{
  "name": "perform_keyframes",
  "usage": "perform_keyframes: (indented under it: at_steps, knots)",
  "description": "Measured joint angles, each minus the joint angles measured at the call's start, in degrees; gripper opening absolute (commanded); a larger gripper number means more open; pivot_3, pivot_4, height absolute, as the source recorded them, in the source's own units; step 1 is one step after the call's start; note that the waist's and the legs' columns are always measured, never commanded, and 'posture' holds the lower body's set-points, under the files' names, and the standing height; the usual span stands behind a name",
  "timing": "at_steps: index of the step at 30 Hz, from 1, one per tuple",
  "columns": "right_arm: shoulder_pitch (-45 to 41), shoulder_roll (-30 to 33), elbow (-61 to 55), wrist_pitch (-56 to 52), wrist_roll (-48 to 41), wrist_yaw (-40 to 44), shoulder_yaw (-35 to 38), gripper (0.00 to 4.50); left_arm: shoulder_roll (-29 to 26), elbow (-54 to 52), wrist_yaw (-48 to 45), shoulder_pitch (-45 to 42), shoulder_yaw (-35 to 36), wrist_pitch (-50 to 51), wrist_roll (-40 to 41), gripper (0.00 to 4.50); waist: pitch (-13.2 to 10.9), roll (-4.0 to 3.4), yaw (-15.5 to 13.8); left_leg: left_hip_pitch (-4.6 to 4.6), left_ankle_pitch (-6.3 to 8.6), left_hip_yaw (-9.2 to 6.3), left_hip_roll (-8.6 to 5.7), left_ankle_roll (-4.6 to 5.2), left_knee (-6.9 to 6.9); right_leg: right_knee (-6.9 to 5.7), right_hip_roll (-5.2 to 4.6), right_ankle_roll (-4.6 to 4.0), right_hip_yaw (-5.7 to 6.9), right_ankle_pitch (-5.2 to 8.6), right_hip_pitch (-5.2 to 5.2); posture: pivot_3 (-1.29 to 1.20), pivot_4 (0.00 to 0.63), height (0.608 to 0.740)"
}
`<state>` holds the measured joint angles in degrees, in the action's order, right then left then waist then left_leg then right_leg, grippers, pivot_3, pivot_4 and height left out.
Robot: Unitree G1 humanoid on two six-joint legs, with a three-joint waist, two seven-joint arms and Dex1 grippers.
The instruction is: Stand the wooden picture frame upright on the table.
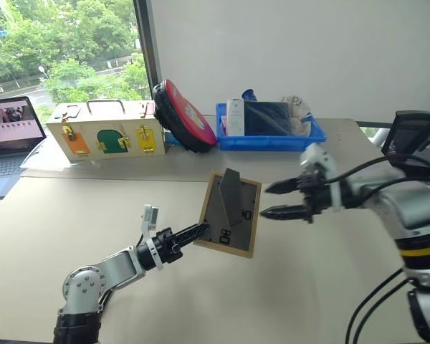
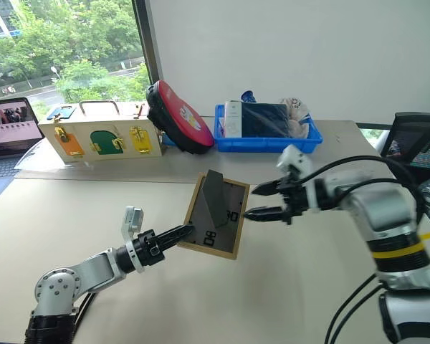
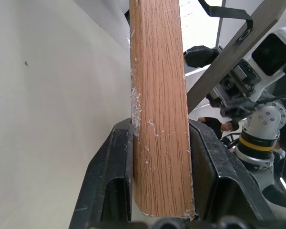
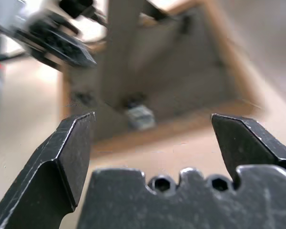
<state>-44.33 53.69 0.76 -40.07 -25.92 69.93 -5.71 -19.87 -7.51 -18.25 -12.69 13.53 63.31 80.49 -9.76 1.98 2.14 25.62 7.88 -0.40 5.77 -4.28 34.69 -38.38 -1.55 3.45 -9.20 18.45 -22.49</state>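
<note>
Small rectangular light-wood picture frame (image 1: 231,215), dark grey back with fold-out stand facing up, held tilted over the middle of the large pale beige table (image 1: 287,287). The left gripper (image 1: 198,231) is clamped on the frame's near-left edge, its black fingers (image 3: 109,176) pressed to both faces. The right gripper (image 1: 272,200) hovers just right of the frame, jaws spread wide, holding nothing.

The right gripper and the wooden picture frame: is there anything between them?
No. In the left eye view the open right gripper stands just beside the wooden picture frame, with bare table showing in the narrow gap.
</note>
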Motion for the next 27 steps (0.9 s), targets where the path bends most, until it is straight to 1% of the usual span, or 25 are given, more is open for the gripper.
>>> perform_keyframes:
  at_steps: [2,4,5,6,7,9,10,12,13,15,17,20,24,27]
  knots:
    - [-0.09,1.51,1.12,4.07,2.58,0.01,0.5,4.48,0.19,1.07,0.16,-0.05,0.16,-0.25,0.29,1.12,0.0,0.0,0.57,-0.06,0.0,0.0,0.01,0.01,-0.05,0.01,0.01,-0.01,-0.01,0.0,0.01,0.0,0.15,0.719]
    - [1.96,1.54,0.94,13.5,7.89,-2.06,0.31,4.48,0.54,2.62,1.69,-0.55,0.45,0.62,3.82,1.12,0.0,0.0,0.74,-0.09,0.0,0.0,0.02,0.01,-0.09,0.01,0.02,0.0,0.0,0.01,0.04,0.0,0.15,0.719]
    - [3.87,1.21,0.99,20.03,11.61,-4.17,-0.23,4.48,0.5,3.3,2.22,-0.92,0.54,1.16,5.59,1.12,0.0,0.0,0.67,-0.09,0.0,0.0,0.02,0.01,-0.09,0.01,0.01,0.01,0.0,0.01,0.07,0.0,0.15,0.719]
    - [6.57,0.6,2.33,31.61,17.56,-8.04,-1.53,4.48,0.38,3.94,2.87,-1.53,0.74,1.53,6.77,1.12,0.0,0.0,0.5,-0.08,0.0,0.0,0.01,0.01,-0.04,0.02,0.0,0.02,0.0,0.01,0.08,0.0,0.15,0.719]
    - [8.3,0.48,4.0,40.6,22.29,-11.22,-2.91,4.48,0.26,4.25,3.43,-2.08,0.85,1.56,7.12,1.12,0.0,0.0,0.37,-0.05,0.0,0.0,-0.01,0.0,0.02,0.04,-0.03,0.05,-0.01,0.0,0.07,0.0,0.15,0.719]
    - [11.94,-0.21,9.22,61.14,32.86,-20.1,-4.43,4.48,0.16,5.33,5.7,-3.32,1.36,1.45,8.91,1.12,-0.01,-0.01,0.09,-0.03,0.0,0.01,-0.11,0.0,0.04,0.05,-0.12,0.08,-0.01,-0.02,0.08,0.0,0.15,0.719]
    - [12.77,-0.21,10.66,66.2,35.75,-23.11,-4.49,4.48,0.19,5.76,6.42,-3.64,1.43,1.42,9.72,1.12,-0.01,-0.02,-0.01,-0.03,-0.01,0.0,-0.15,0.0,0.04,0.04,-0.17,0.1,-0.01,-0.03,0.1,0.0,0.15,0.719]
    - [14.85,-0.19,13.42,77.33,42.78,-31.65,-4.13,4.48,0.58,6.45,8.66,-4.57,1.43,1.37,12.03,1.12,-0.01,-0.02,-0.27,-0.04,-0.01,0.0,-0.16,-0.01,0.05,0.04,-0.17,0.1,-0.01,-0.04,0.13,0.0,0.15,0.719]
    - [15.53,-0.35,13.89,80.12,44.55,-34.15,-4.02,4.48,0.7,6.46,9.26,-4.82,1.38,1.37,12.67,1.12,-0.01,-0.02,-0.4,-0.04,-0.02,0.0,-0.16,-0.03,0.04,0.05,-0.18,0.11,-0.01,-0.04,0.14,0.0,0.15,0.719]
    - [16.57,-2.4,14.19,85.58,50.26,-41.96,-3.09,4.48,0.98,6.51,11.22,-5.09,1.12,1.37,15.17,1.12,0.0,-0.03,-0.37,-0.1,-0.05,0.0,-0.16,-0.08,0.03,0.01,-0.18,0.09,-0.02,-0.05,0.16,0.0,0.15,0.719]
    - [16.36,-3.73,14.03,88.33,54.54,-48.02,-2.29,4.48,1.11,6.5,12.54,-5.25,0.14,1.48,16.67,1.12,0.0,-0.03,-0.37,-0.16,-0.09,0.0,-0.16,-0.12,0.04,-0.1,-0.17,0.09,-0.02,-0.05,0.18,0.0,0.15,0.719]
    - [14.69,-4.9,13.78,89.93,60.19,-54.47,-2.14,4.48,0.83,6.49,14.37,-5.34,-1.1,1.55,17.81,1.12,0.0,-0.03,-0.55,-0.26,-0.12,0.0,-0.16,-0.16,0.06,-0.16,-0.17,0.08,-0.02,-0.06,0.24,0.0,0.15,0.719]
    - [12.88,-7.4,12.87,90.99,64.14,-59.99,-2.2,4.48,0.35,6.48,15.37,-6.07,-2.13,1.54,18.78,1.12,0.0,-0.03,-0.87,-0.26,-0.12,0.0,-0.16,-0.16,0.07,-0.18,-0.17,0.08,-0.02,-0.06,0.25,0.0,0.15,0.719]
    - [11.99,-8.95,12.86,91.0,65.76,-61.05,-2.92,4.48,0.02,6.48,15.41,-6.65,-2.24,1.36,19.06,1.12,0.0,-0.03,-1.24,-0.26,-0.12,0.0,-0.17,-0.16,0.07,-0.18,-0.17,0.08,-0.02,-0.06,0.25,0.0,0.15,0.719]
